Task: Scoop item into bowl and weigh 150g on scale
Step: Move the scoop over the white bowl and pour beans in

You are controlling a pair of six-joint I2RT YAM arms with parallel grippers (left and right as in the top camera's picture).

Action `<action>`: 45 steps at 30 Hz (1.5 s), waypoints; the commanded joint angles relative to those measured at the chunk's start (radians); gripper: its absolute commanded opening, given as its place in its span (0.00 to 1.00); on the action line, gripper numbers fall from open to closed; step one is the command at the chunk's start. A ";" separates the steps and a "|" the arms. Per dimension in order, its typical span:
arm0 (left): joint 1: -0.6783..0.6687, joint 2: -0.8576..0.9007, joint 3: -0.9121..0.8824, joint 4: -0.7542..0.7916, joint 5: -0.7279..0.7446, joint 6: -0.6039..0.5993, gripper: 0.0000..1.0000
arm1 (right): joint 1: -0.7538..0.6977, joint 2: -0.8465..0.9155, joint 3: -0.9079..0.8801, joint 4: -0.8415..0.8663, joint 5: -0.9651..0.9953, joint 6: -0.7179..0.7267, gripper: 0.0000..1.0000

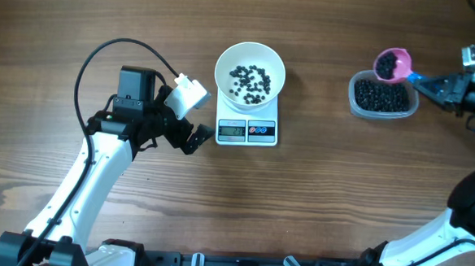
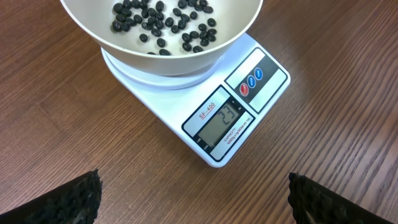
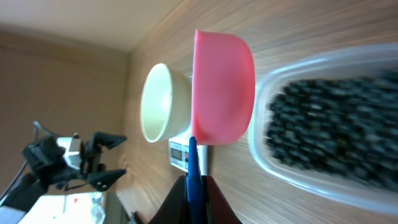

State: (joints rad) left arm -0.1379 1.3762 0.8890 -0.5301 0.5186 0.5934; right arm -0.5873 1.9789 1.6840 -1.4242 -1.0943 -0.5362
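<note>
Right fingers (image 1: 432,83) pinch the pink scoop (image 1: 392,64) by its handle in the air well above the tub (image 1: 354,97); my left fingers (image 1: 195,137) spread just left of the scale (image 1: 247,130).

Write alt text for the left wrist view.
A white bowl with a thin scatter of black beans sits on a small white digital scale on a wooden table, display facing the camera. The open left gripper shows its dark fingertips in the bottom corners.

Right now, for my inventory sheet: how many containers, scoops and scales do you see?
Containers: 2 (white bowl, clear tub)
Scoops: 1 (pink scoop)
Scales: 1 (scale)
Total: 4
</note>
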 commanded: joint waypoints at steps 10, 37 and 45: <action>0.003 -0.001 -0.006 0.002 0.012 0.005 1.00 | 0.432 0.013 0.008 0.360 -0.131 0.437 0.04; 0.003 -0.001 -0.006 0.002 0.012 0.005 1.00 | 1.006 0.013 0.172 0.397 1.022 0.421 0.04; 0.003 -0.001 -0.006 0.002 0.011 0.005 1.00 | 1.048 0.011 0.224 0.422 1.073 0.213 0.04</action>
State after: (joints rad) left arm -0.1379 1.3762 0.8890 -0.5301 0.5186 0.5930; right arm 0.4557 1.9804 1.8729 -1.0069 -0.0597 -0.2008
